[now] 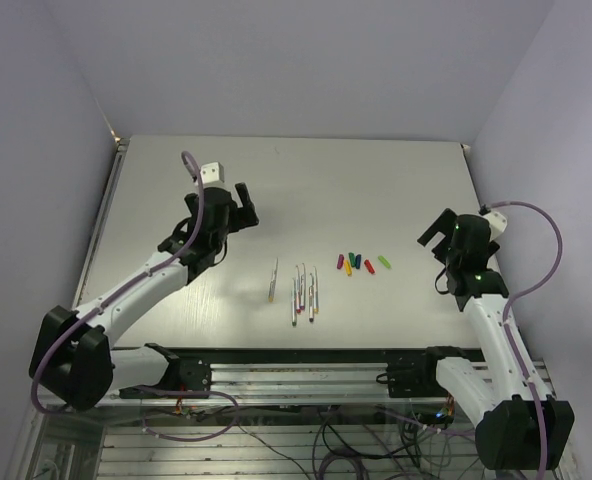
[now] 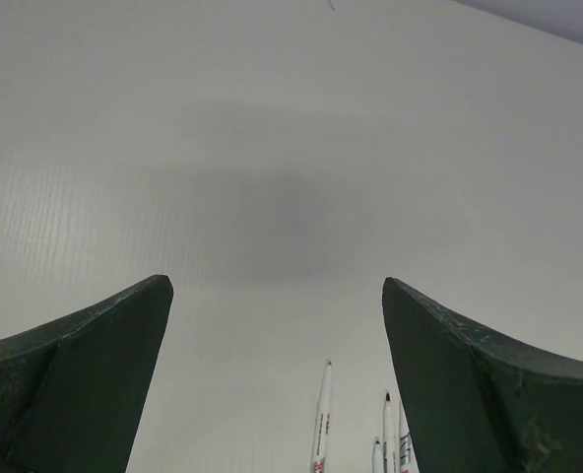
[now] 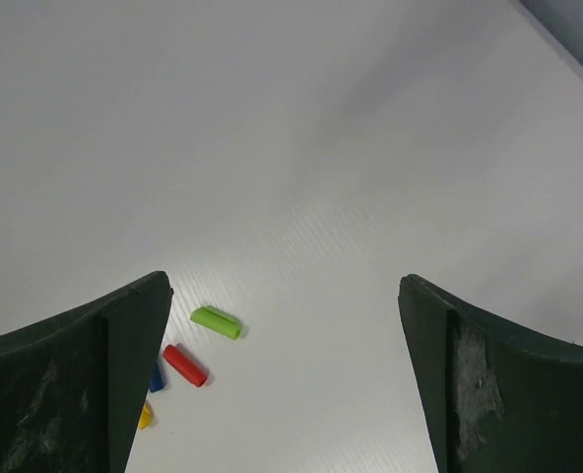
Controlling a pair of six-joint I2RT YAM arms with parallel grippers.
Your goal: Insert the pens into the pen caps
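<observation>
Several whitish pens (image 1: 298, 290) lie roughly parallel on the table in front of centre, with one pen (image 1: 273, 279) a little apart on the left. The caps (image 1: 359, 263) lie in a loose cluster right of them: purple, orange-yellow, blue, dark green, red (image 1: 369, 267) and light green (image 1: 384, 262). My left gripper (image 1: 236, 207) is open and empty, above the table behind and left of the pens; pen tips (image 2: 321, 419) show low in the left wrist view. My right gripper (image 1: 434, 232) is open and empty, right of the caps. The light green cap (image 3: 216, 321) and red cap (image 3: 185, 365) show by its left finger (image 3: 85, 374).
The white table (image 1: 376, 180) has a metal rail (image 1: 306, 375) along its near edge, where the arm bases sit. Grey walls close in the back and both sides.
</observation>
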